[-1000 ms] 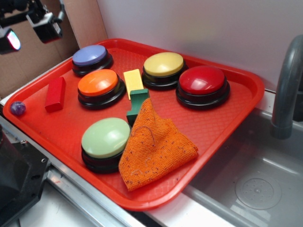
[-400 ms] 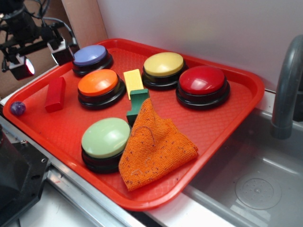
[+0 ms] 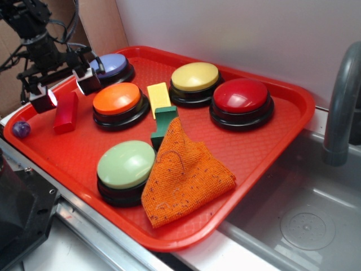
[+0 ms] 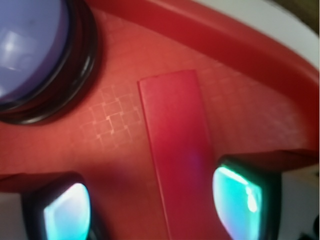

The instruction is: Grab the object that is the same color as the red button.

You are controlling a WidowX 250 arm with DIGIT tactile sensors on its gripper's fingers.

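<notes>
Exterior: gripper (image 3: 64, 93) spread wide above the red block (image 3: 66, 112) — block lies on the tray (image 3: 271, 135) left of the orange button (image 3: 117, 99); red button (image 3: 241, 96) far right.
Wrist: block (image 4: 177, 150) between the fingers (image 4: 67, 212) — untouched, blue button (image 4: 30, 42) beside.

No text, label, brand, number or sign can be read in either view: the 5 domed push buttons, the blocks, the orange cloth and the red plastic tray (image 3: 293, 107) all show plain, unmarked surfaces
</notes>
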